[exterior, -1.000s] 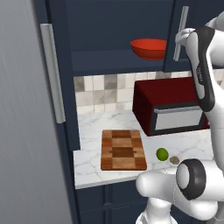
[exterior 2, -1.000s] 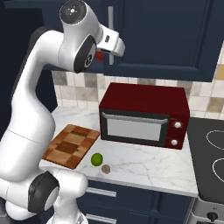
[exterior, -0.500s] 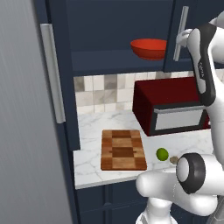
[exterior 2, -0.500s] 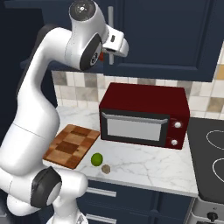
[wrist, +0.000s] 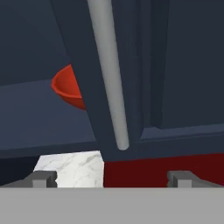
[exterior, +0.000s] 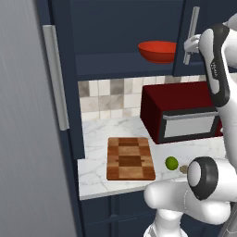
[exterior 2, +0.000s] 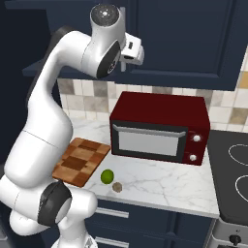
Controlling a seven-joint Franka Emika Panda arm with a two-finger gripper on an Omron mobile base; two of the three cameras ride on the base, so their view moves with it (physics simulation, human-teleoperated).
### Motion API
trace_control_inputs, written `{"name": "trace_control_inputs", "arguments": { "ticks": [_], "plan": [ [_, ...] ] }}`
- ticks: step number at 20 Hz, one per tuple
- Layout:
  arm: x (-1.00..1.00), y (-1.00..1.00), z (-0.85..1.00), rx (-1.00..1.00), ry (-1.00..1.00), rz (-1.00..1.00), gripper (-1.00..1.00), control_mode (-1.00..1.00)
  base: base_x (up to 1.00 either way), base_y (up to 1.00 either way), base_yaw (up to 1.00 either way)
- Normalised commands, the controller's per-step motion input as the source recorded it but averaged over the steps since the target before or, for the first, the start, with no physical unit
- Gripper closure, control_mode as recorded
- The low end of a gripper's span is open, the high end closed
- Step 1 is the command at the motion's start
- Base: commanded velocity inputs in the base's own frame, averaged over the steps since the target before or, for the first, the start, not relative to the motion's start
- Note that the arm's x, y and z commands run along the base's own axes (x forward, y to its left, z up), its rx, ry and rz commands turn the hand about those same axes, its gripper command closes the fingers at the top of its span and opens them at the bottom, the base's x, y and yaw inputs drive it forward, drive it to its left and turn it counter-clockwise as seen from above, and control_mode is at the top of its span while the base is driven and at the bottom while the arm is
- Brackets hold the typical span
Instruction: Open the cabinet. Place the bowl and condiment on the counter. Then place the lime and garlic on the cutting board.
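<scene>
The cabinet [exterior: 115, 32] has its left door [exterior: 28, 115] swung wide open. The red bowl [exterior: 157, 51] sits on its lower shelf, and in the hand view the bowl [wrist: 68, 89] is half hidden behind the right door's edge. My gripper [exterior: 188, 45] hangs open just in front of the right door's silver handle [exterior: 192, 34]. In the hand view that handle [wrist: 109, 74] runs up between my spread fingertips [wrist: 41, 178] without touching them. The cutting board [exterior: 130, 158], lime [exterior: 171, 162] and garlic [exterior: 183, 169] lie on the counter [exterior: 99, 132]. The condiment is out of view.
A dark red microwave [exterior 2: 160, 128] stands on the counter right of the cutting board [exterior 2: 80, 161], below the cabinet. The lime [exterior 2: 107, 176] and garlic [exterior 2: 116, 186] lie near the counter's front edge. A black stove top [exterior 2: 232, 164] adjoins the counter at the right.
The arm's elbow has swung a little to the right in the right base view. The hand stays by the right door's handle, jaws still open.
</scene>
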Motion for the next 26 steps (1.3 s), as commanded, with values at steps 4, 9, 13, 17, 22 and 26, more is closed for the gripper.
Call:
{"name": "trace_control_inputs", "arguments": {
  "ticks": [4, 9, 13, 17, 22, 26],
  "plan": [
    [0.41, 0.00, 0.00, 0.00, 0.00, 0.06, -1.00, -1.00, 0.00, 0.00, 0.00],
    [0.41, 0.00, 0.00, 0.00, 0.01, 0.00, -1.00, -1.00, 0.00, 0.00, 0.00],
    [0.33, 0.00, -0.01, 0.00, 0.05, 0.00, -1.00, -1.00, 0.00, 0.00, 0.00],
    [0.32, 0.00, -0.01, 0.00, 0.04, 0.00, -1.00, -1.00, 0.00, 0.00, 0.00],
    [0.31, -0.06, 0.00, 0.00, 0.04, 0.00, -1.00, -1.00, 0.00, 0.00, 0.00],
    [0.28, -0.24, 0.00, 0.00, 0.04, 0.00, -1.00, -1.00, 0.00, 0.00, 0.00]
  ]
}}
